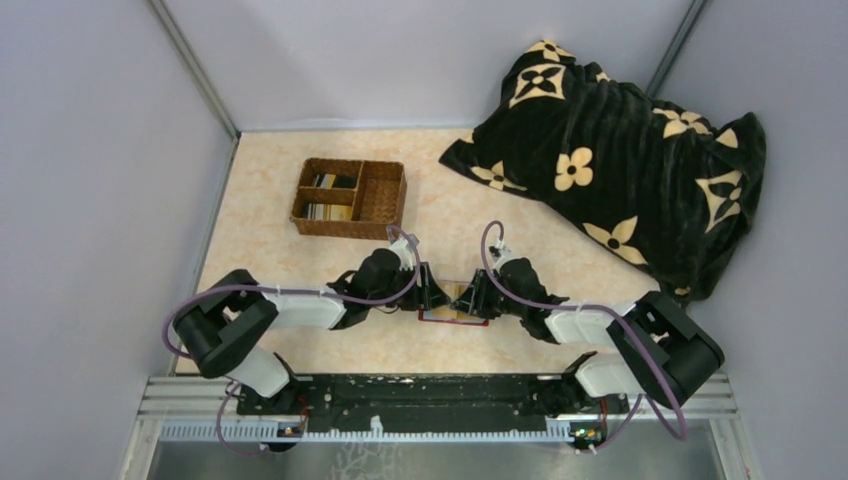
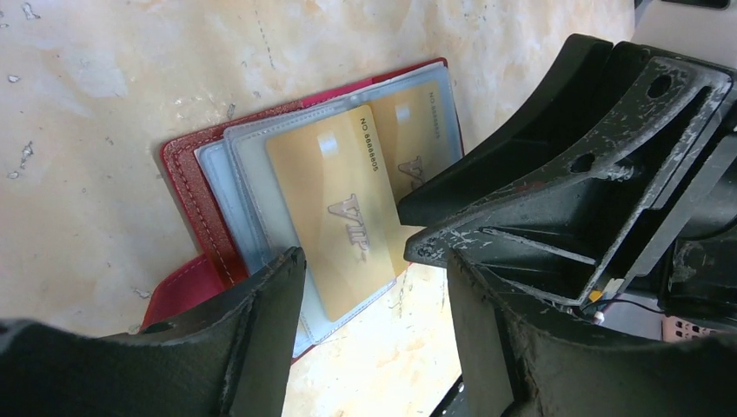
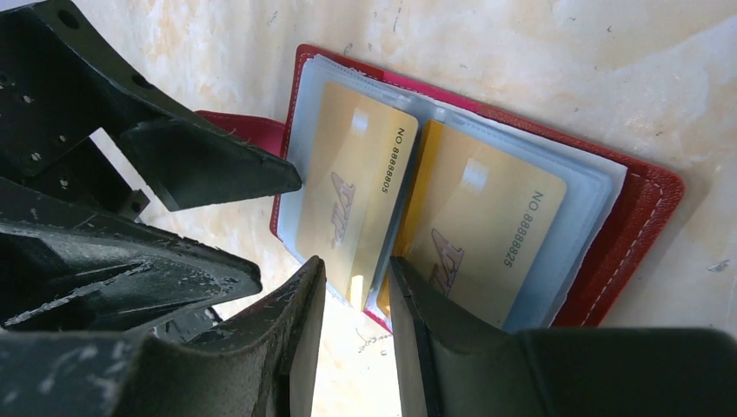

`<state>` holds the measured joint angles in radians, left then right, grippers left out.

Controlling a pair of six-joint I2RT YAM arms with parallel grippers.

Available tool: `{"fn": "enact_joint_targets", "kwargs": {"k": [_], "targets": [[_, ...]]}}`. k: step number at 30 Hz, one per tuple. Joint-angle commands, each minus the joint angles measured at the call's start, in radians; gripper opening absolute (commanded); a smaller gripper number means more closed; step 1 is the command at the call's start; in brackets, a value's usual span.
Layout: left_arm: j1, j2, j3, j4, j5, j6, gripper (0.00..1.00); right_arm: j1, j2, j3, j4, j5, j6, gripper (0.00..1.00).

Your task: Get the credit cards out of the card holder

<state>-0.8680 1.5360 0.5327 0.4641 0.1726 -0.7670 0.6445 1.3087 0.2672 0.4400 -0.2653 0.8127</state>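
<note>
Red holder (image 1: 455, 305) lies opened flat on the table (image 1: 520, 210), near the front edge and midway between the two arms, well apart from the basket (image 1: 350, 195). Its clear pockets face up, and two gold cards (image 3: 352, 191) sit side by side in them, one on each side of the spine. Step in hand: extraction of the first card; no card from these two pockets is out yet. Left hand (image 2: 374, 261) is spread wide and holds nothing, one finger resting at the pocket edge and the card end lying between the fingers. Right hand (image 3: 356, 269) stands at a narrow gap with nothing clamped, and the lower card corner sits just at the mouth of that gap. The opened holder runs lengthwise left to right across the table. Each card's long axis lies parallel to the spine, crosswise to that line. Which pocket end is open cannot be told. The next move probably calls for one hand to pin the cover while the other closes on a card edge and draws it along the card's long axis.
</note>
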Motion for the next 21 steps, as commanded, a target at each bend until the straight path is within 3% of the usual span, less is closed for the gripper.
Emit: {"fn": "enact_joint_targets", "kwargs": {"k": [1,16,21], "targets": [[0.001,0.019,-0.013,0.078,0.015,-0.019,0.67,-0.013,-0.008,-0.026,-0.04,0.031,-0.021,0.35],[0.002,0.095,-0.01,0.107,0.039,-0.028,0.67,-0.014,0.095,-0.049,0.149,-0.047,0.013,0.33],[0.003,0.093,-0.011,0.1,0.033,-0.025,0.67,-0.014,0.073,-0.057,0.149,-0.036,0.017,0.22]]}}
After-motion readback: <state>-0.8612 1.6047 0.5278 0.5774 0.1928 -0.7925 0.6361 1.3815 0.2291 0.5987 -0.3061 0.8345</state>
